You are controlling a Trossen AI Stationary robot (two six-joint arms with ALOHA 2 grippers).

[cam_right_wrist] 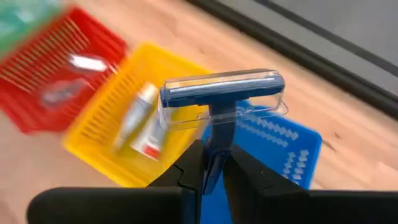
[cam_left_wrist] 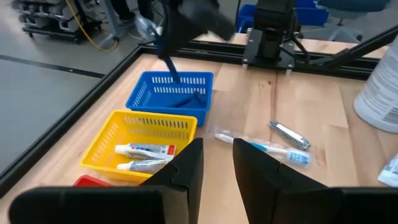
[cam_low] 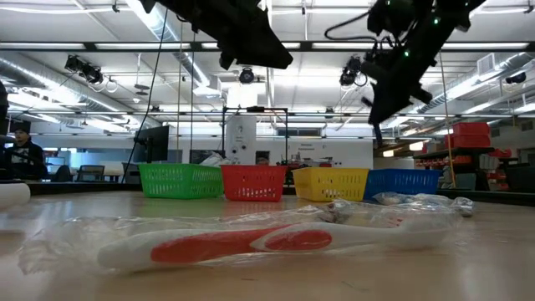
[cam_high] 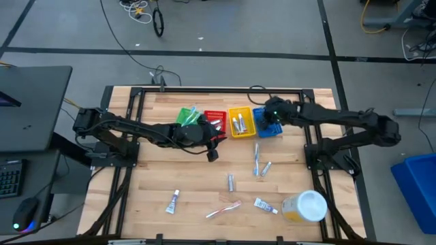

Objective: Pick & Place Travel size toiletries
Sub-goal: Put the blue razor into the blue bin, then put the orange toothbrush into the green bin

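I see four baskets (cam_high: pixel 231 122) lined along the far worktop (cam_high: pixel 150 184) edge, both arms crowding above them. The near centre is littered with toothbrushes (cam_high: pixel 223 209) and tubes (cam_high: pixel 173 201); the jar (cam_high: pixel 304 206) blocks the near right corner.

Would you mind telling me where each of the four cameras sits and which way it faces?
High view: overhead, straight down on the table; both arms show.
Low view: table height, level across a wrapped toothbrush to four baskets; arms overhead.
Left wrist view: on the left arm, past the left gripper, empty, toward the yellow basket.
Right wrist view: on the right arm; right gripper holds a blue razor.
Shared: the blue basket shows in both wrist views.
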